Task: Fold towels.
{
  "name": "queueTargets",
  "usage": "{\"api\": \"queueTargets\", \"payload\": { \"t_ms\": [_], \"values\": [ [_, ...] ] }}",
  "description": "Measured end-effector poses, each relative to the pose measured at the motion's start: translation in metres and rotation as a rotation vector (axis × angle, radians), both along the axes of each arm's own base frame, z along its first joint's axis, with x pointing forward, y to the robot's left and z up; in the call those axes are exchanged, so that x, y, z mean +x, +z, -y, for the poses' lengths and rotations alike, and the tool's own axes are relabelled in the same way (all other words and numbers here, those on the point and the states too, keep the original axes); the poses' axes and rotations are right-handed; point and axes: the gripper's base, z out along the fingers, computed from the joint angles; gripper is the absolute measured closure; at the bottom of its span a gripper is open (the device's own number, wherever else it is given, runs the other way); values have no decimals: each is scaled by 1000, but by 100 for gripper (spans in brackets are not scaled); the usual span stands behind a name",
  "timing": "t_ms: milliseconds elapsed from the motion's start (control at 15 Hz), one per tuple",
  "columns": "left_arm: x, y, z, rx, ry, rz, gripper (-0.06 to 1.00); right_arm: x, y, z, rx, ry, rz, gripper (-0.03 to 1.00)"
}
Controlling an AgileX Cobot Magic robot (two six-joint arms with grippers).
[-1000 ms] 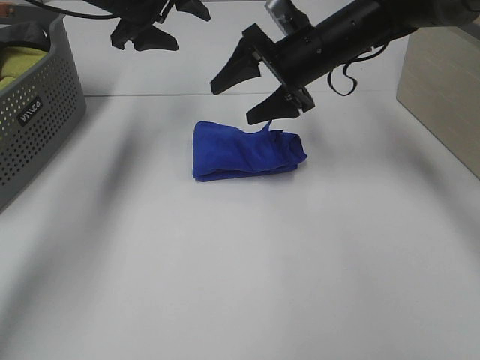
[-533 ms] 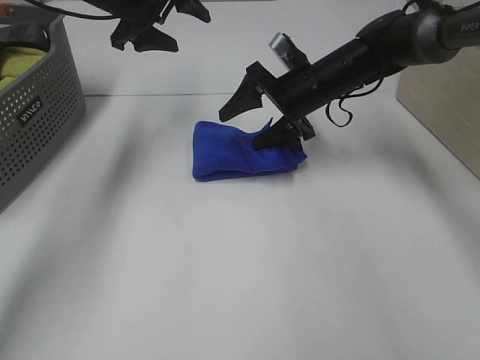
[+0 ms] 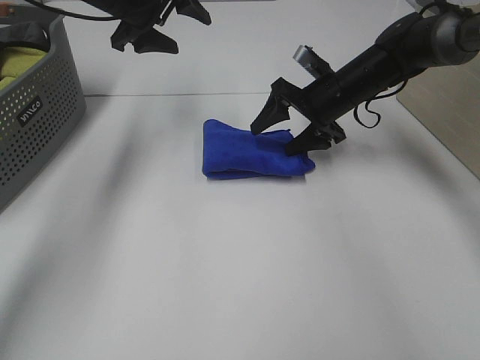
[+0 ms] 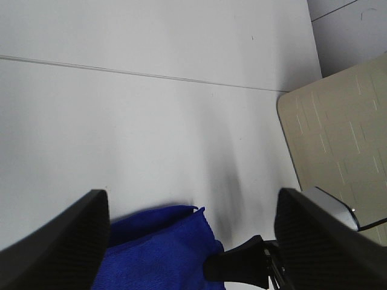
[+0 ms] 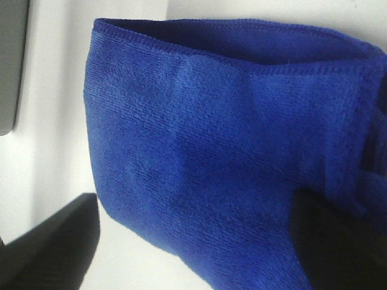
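The royal blue towel (image 3: 247, 154) lies folded into a small flat bundle on the white table, a little behind its middle. My right gripper (image 3: 279, 139) is open and low over the towel's right end, one finger at its back edge and the other (image 3: 300, 148) resting on its right end. The right wrist view is filled by the towel (image 5: 230, 151), with a finger on each side (image 5: 48, 248). My left gripper (image 3: 154, 30) is open and empty, held high at the back left. The left wrist view shows the towel's back corner (image 4: 163, 248) between its fingers (image 4: 60, 241).
A grey perforated basket (image 3: 37, 112) stands at the left edge, holding a yellow-green cloth (image 3: 19, 64). A beige box (image 3: 442, 90) stands at the right edge; it also shows in the left wrist view (image 4: 338, 133). A seam crosses the table behind the towel.
My right gripper has come down from above onto the towel's right end and moved right. The towel has slid a little to the right and its raised corner now lies flat. The left arm has not moved.
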Motion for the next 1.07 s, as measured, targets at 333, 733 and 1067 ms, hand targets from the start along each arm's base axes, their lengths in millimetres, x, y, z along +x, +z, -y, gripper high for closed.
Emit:
{"api": "queueTargets", "payload": {
  "t_ms": [333, 733, 1067],
  "values": [
    [-6, 1, 0, 55, -81, -5, 22, -3, 45, 4, -21, 23, 97, 16],
    [-47, 53, -10, 354, -273, -9, 22, -24, 103, 24, -248, 96, 148, 17],
    [-87, 110, -10, 602, -248, 59, 22, -54, 160, 31, -292, 110, 130, 19]
  ]
}}
